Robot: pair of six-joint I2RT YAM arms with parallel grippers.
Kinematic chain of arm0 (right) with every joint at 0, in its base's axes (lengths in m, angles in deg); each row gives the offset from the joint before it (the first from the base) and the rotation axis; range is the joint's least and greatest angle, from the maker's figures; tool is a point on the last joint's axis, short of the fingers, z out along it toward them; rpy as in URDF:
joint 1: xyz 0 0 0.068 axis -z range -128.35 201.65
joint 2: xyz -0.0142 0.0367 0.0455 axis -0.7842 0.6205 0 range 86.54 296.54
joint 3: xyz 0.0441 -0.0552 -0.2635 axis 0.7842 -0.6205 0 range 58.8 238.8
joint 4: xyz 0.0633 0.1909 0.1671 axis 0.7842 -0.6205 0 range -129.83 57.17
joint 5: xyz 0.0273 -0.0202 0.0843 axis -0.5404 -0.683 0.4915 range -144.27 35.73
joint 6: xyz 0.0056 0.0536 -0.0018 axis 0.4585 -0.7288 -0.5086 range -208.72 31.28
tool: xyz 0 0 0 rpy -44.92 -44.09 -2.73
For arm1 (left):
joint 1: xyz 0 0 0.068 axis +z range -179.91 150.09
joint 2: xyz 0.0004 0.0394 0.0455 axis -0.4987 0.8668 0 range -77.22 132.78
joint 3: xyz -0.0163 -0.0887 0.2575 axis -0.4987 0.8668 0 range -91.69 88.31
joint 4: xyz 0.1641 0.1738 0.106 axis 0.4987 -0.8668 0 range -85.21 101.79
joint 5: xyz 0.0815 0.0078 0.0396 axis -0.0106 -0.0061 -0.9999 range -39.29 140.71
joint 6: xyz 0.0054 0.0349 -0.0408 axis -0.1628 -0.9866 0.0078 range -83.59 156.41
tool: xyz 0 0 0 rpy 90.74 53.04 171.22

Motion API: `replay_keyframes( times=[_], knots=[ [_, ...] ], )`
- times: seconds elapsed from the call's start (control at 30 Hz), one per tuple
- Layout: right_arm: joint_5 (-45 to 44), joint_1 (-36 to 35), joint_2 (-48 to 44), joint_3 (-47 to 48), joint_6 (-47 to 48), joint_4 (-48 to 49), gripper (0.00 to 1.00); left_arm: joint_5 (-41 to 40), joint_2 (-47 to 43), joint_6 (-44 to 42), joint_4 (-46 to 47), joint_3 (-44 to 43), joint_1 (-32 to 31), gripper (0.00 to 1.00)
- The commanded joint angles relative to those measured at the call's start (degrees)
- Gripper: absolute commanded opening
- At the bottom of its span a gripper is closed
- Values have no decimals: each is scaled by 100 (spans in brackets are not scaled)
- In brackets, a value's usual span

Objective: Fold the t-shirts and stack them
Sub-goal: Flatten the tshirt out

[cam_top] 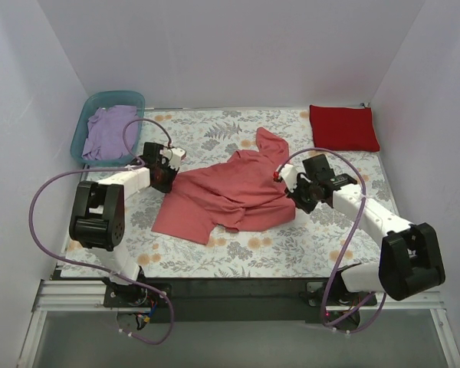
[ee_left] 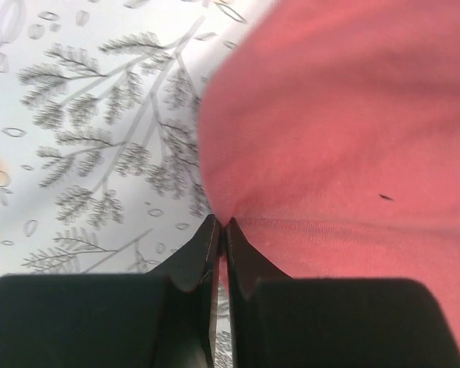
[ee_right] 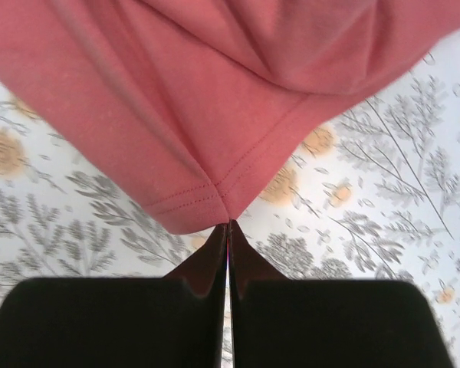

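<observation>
The salmon-pink t-shirt (cam_top: 230, 192) lies rumpled across the middle of the floral cloth. My left gripper (cam_top: 169, 173) is shut on its left edge; the left wrist view shows the pink cloth (ee_left: 345, 123) pinched between the closed fingertips. My right gripper (cam_top: 293, 188) is shut on its right hemmed edge, seen in the right wrist view (ee_right: 215, 138) hanging from the closed tips. The deep red t-shirt (cam_top: 343, 127) lies folded at the back right. The lavender t-shirt (cam_top: 111, 132) sits crumpled in the teal tub.
The teal plastic tub (cam_top: 92, 107) stands at the back left corner. The white floral-print cloth (cam_top: 215, 253) covers the table. White walls close in on three sides.
</observation>
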Motion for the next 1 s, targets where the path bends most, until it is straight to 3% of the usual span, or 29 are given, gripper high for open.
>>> replay_keyframes(
  times=[0.0,0.13,0.37,0.5,0.6,0.63,0.73,0.83,0.97],
  knots=[
    [-288,601,97,-147,574,120,1,-720,402,-30,114,53,287,0],
    [-183,1008,756,177,671,279,1,-983,578,93,35,-175,605,0],
    [-437,1131,1574,1144,355,297,1,-1379,807,243,-272,-641,851,0],
    [-439,1167,1909,1469,407,-96,1,-1249,711,182,-431,-686,1334,0],
    [211,1175,1979,1768,189,-423,10,-898,518,102,-527,-563,1335,10],
    [230,1175,1936,1839,118,-494,16,-809,508,181,-580,-589,1326,20],
    [432,1237,1752,2094,21,-888,39,-413,482,295,-958,-721,1317,35],
    [809,1447,1436,2007,-136,-1249,48,-246,158,287,-1099,-738,1300,40],
    [1512,1597,1145,1393,-199,-1479,48,307,-335,33,-1274,-703,1238,43]
  ],
)
